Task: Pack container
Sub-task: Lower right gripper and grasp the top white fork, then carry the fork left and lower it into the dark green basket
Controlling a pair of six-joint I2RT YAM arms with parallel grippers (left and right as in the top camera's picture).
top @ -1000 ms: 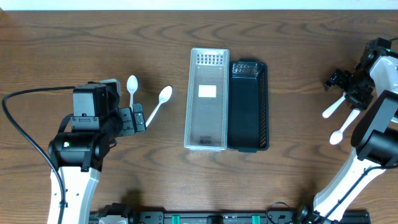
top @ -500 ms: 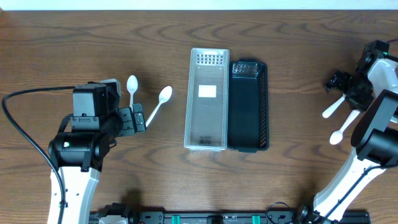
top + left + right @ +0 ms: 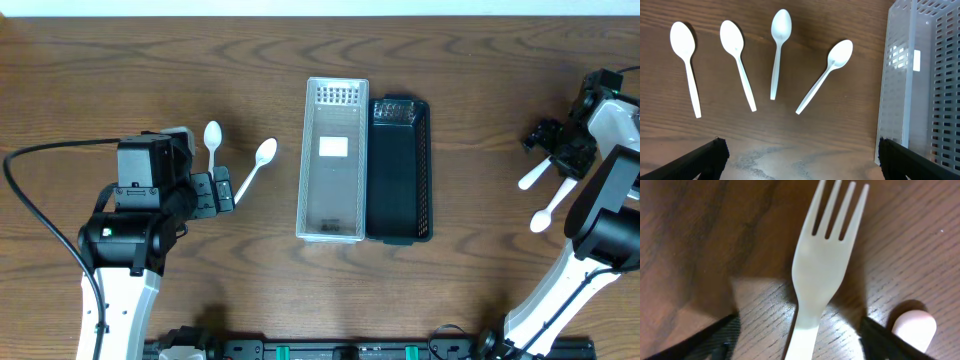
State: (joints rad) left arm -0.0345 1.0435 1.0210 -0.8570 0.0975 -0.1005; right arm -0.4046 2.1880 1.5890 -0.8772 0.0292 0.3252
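**Left tool** point(image 3: 801, 149): The jaws are standing wide apart and gripping nothing. Both dark fingertips point(image 3: 710, 157) are hovering above the desk point(image 3: 850, 135).

Four white spoons are lying flat ahead of this tool, bowls pointing away from it, and none is touching another.
- The first spoon point(image 3: 684, 65) is lying far to the tool's left.
- The second spoon point(image 3: 736, 60) is lying beside the first.
- The third spoon point(image 3: 778, 50) is lying almost straight ahead of the tool's centre.
- The fourth spoon point(image 3: 826, 72) is slanting off to the tool's right.

The clear container point(image 3: 920, 85) is standing ahead and to the right of this tool, just past its right fingertip. It is near the fourth spoon but apart from it. In the overhead view the black container point(image 3: 400, 168) is sitting flush against the clear container's far side, as seen from this tool.

**Right tool** point(image 3: 800, 332): The jaws are standing apart, one finger on each side of the handle of a white fork point(image 3: 820, 270). Neither finger is touching the fork. The fork is lying flat on the desk with its tines pointing away from the tool.

A rounded white utensil end point(image 3: 912, 327) is lying just beside the tool's right-hand finger. I cannot tell whether it is a bowl or a handle tip. This tool is working well apart from both containers.
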